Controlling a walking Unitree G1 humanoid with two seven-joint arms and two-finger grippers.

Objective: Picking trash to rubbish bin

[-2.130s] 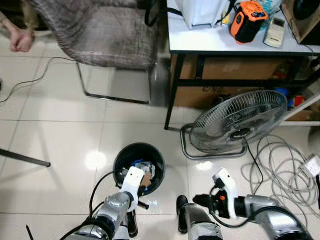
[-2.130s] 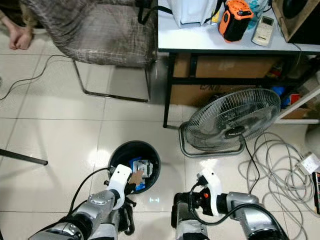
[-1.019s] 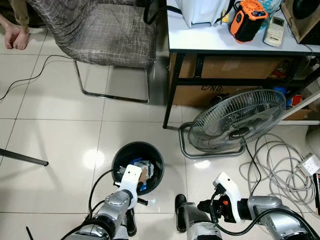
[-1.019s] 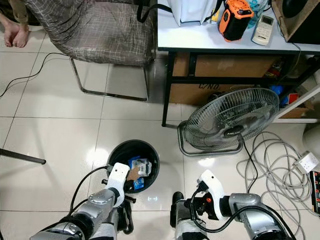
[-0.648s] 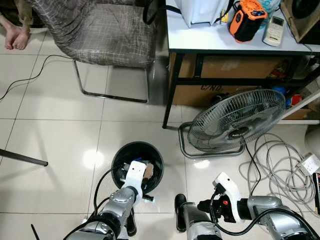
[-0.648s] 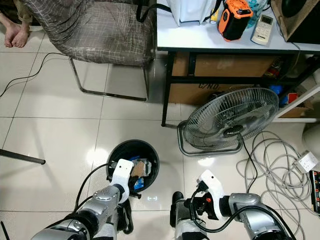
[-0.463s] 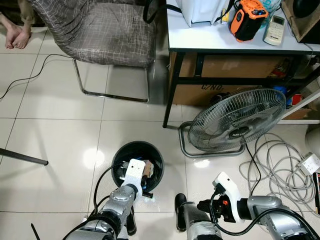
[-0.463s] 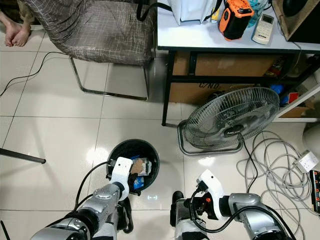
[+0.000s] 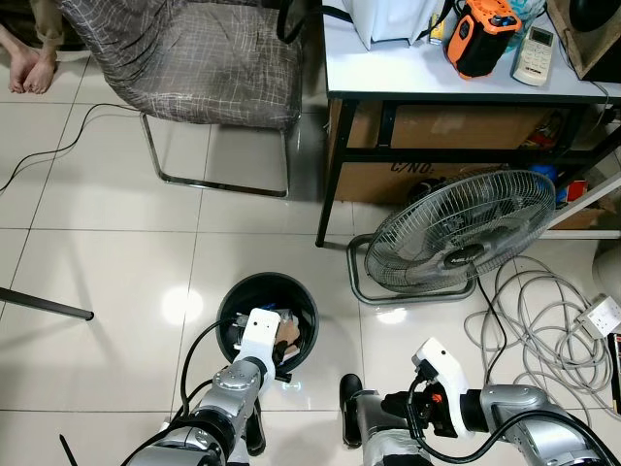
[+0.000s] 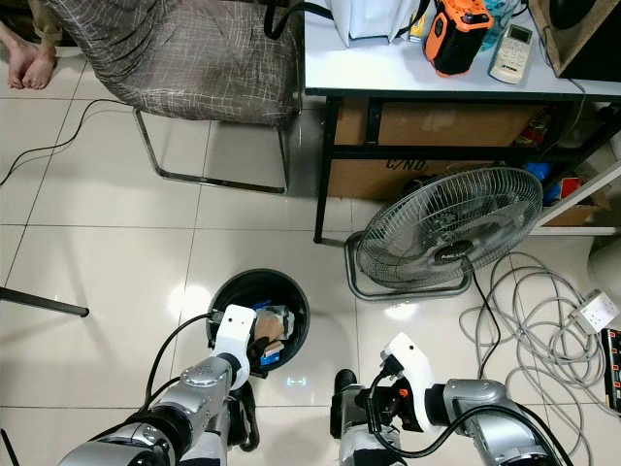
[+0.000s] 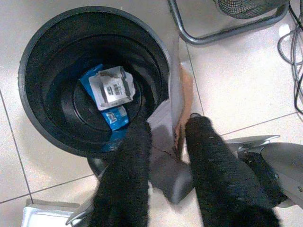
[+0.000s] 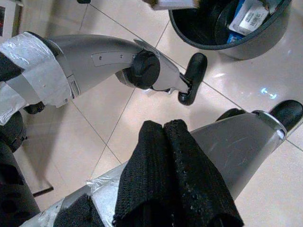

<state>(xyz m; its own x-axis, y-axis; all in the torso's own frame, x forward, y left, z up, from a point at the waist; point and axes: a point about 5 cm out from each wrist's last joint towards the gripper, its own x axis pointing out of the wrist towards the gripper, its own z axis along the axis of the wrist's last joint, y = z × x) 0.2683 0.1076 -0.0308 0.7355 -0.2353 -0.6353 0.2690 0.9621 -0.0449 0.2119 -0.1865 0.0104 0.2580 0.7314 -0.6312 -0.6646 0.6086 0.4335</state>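
Note:
A black round rubbish bin (image 9: 226, 303) stands on the tiled floor just ahead of me. Inside lie a blue wrapper (image 11: 113, 118) and a white labelled packet (image 11: 112, 88). My left gripper (image 11: 168, 125) hangs over the bin's near right rim, shut on a brown and grey cardboard scrap (image 11: 174, 109). In the left eye view the scrap (image 9: 288, 334) sits at the tip of that gripper (image 9: 281, 342), just inside the rim. My right gripper (image 12: 164, 130) is shut with nothing in it, held low beside my leg (image 9: 390, 402).
A floor fan (image 9: 461, 233) stands right of the bin, with coiled grey cables (image 9: 543, 330) and a power strip (image 9: 604, 313) beyond it. A chair (image 9: 184, 58) and a white table (image 9: 388, 85) are farther ahead. A person's bare feet (image 9: 29, 63) show at far left.
My left gripper has shifted only slightly, staying over the bin's opening. The right arm has stayed at about the same height. The camera has shifted slightly.

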